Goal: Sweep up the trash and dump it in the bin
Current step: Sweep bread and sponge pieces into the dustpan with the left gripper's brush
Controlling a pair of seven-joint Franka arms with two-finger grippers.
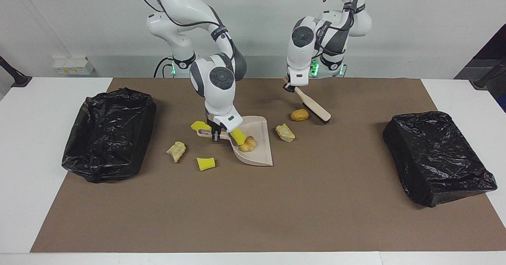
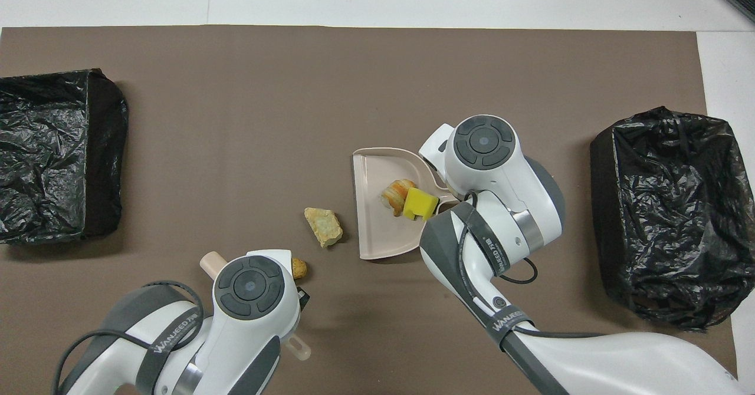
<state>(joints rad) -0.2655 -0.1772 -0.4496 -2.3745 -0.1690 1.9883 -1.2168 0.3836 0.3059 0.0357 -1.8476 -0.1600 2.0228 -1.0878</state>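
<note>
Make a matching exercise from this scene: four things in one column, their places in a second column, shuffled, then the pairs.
Things:
1. pastry bit
2. brush
3. dustpan handle
4. yellow sponge chunk

Places:
A. held by the left tool
B. on the mat, outside the dustpan, toward the right arm's end
C. in the dustpan
D. held by the right tool

Pairs: 1-C, 2-A, 3-D, 4-B
</note>
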